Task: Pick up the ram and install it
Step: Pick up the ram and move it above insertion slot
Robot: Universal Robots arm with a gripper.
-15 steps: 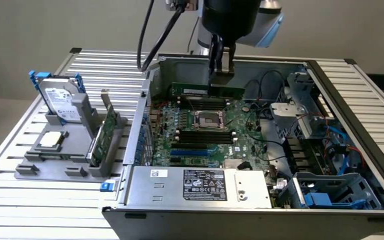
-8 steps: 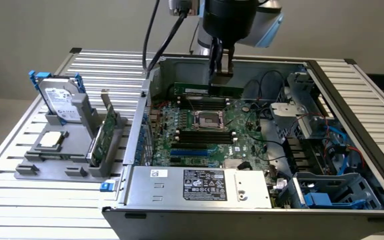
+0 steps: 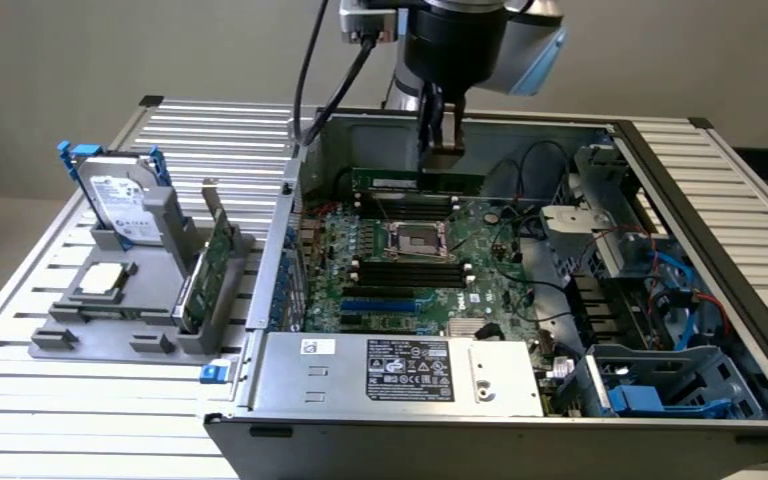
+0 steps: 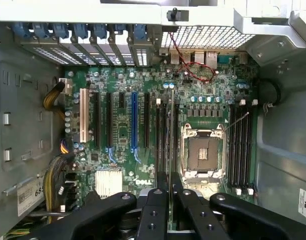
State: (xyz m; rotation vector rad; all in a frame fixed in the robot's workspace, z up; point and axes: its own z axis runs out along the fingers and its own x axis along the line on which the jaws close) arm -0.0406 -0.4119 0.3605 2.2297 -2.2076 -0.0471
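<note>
The ram is a long thin green stick that hangs level inside the open computer case, over the far side of the motherboard. My gripper comes down from above and is shut on the ram's top edge near its middle. In the wrist view the ram shows edge-on as a thin line between my fingertips. It runs along the black memory slots beside the CPU socket. I cannot tell whether it touches a slot.
The case wall stands at the exterior view's left, and the power supply sits at the front. Cables and blue drive bays fill the exterior view's right. Outside the case a grey holder carries a hard drive and a green expansion card.
</note>
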